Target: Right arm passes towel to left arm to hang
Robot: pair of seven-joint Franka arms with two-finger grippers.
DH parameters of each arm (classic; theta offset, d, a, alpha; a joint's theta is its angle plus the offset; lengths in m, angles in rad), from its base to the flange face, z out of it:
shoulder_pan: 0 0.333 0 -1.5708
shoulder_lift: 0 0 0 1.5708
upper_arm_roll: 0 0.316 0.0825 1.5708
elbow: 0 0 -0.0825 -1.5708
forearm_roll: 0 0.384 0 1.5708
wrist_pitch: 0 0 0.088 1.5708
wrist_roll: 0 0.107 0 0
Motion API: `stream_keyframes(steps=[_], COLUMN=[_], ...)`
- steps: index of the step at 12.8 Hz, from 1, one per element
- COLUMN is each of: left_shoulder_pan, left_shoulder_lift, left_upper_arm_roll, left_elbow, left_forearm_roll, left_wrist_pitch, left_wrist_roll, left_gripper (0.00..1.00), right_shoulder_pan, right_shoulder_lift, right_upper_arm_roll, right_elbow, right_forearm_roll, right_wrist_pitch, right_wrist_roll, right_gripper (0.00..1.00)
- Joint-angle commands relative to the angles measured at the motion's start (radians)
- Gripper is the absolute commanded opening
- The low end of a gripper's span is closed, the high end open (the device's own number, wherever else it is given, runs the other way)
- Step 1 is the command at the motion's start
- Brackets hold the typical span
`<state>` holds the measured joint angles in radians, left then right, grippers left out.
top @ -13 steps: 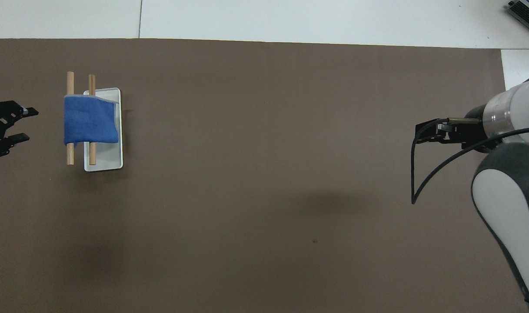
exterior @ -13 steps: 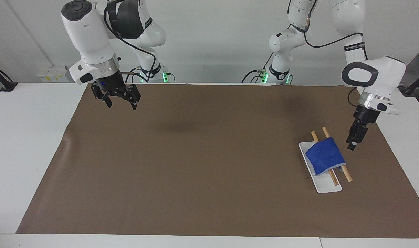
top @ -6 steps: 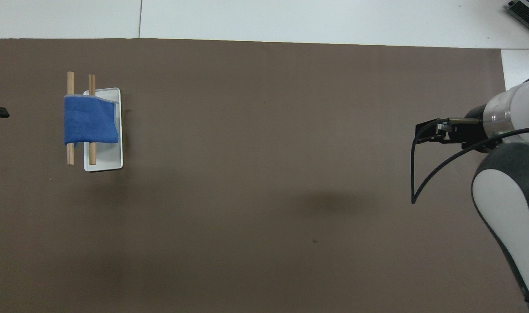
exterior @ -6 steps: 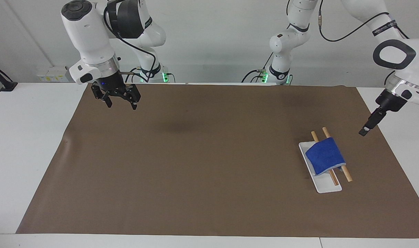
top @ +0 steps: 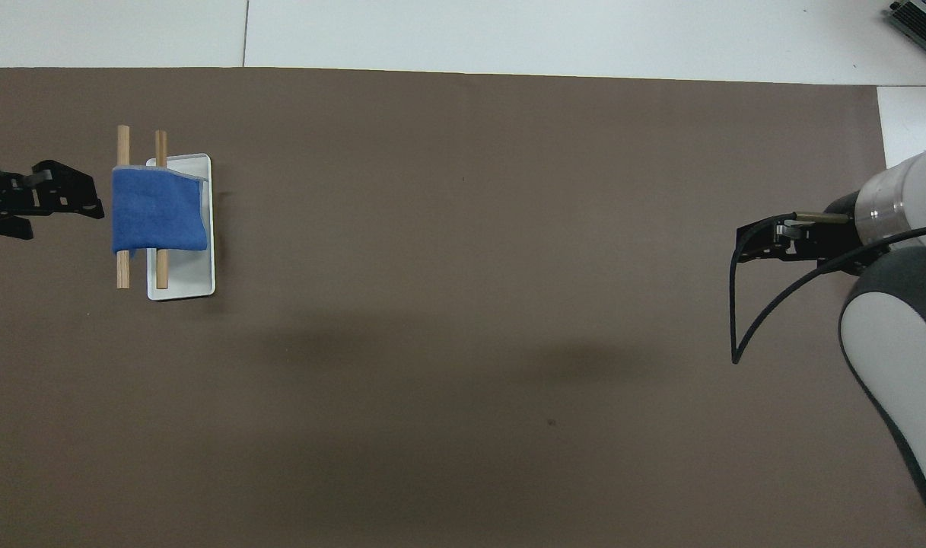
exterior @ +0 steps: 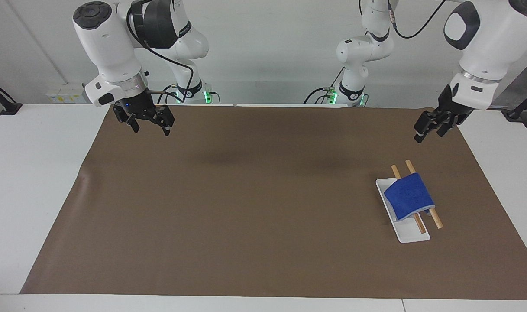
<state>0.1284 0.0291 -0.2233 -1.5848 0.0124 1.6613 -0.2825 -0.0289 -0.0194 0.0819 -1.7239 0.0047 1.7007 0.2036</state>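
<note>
The left pincer (exterior: pixel 431 128) hangs empty, jaws parted, above the counter (exterior: pixel 246 208) at the left arm's end. The right pincer (exterior: pixel 144 122) waits, parted and empty, over the right arm's end. The towel (exterior: pixel 408 196) lies draped over two wooden rods (exterior: pixel 436 222) on a white tray (exterior: pixel 412 236). It is judged soft, light and limp; a hanging edge offers the best grip.

Towel (exterior: pixel 408 196) draped over two dowels (exterior: pixel 435 220) — both hands raised, empty.
</note>
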Motion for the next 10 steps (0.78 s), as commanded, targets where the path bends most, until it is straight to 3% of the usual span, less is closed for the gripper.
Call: stream_keyframes(steps=[1,3,5,7,10], left_shoulder_pan=[-0.068,-0.076,-0.072,-0.070,-0.041], left_shoulder_lift=[0.038,0.049,0.051,0.049,0.032], left_upper_arm_roll=[0.015,0.015,0.015,0.015,0.022], left_elbow=[0.090,0.121,0.137,0.132,0.074], left_forearm_roll=[0.072,0.122,0.121,0.098,0.000], left_wrist_pitch=[-0.110,-0.165,-0.164,-0.132,-0.005], left_wrist_roll=[0.038,0.217,0.256,0.256,0.246], left_gripper=[0.71,0.68,0.69,0.80,0.85], right_shoulder_pan=[-0.014,-0.014,-0.016,-0.023,-0.023], right_shoulder_lift=[-0.008,0.007,0.021,0.012,0.010], right_upper_arm_roll=[0.015,0.015,0.015,0.015,0.015], right_elbow=[0.007,0.061,0.104,0.087,0.086], right_forearm_roll=[-0.005,-0.017,-0.018,-0.003,0.000], right_wrist_pitch=[-0.026,-0.064,-0.090,-0.081,-0.084], right_wrist_roll=[-0.026,-0.024,-0.023,-0.021,-0.023], right_gripper=[1.00,1.00,1.00,1.00,1.00])
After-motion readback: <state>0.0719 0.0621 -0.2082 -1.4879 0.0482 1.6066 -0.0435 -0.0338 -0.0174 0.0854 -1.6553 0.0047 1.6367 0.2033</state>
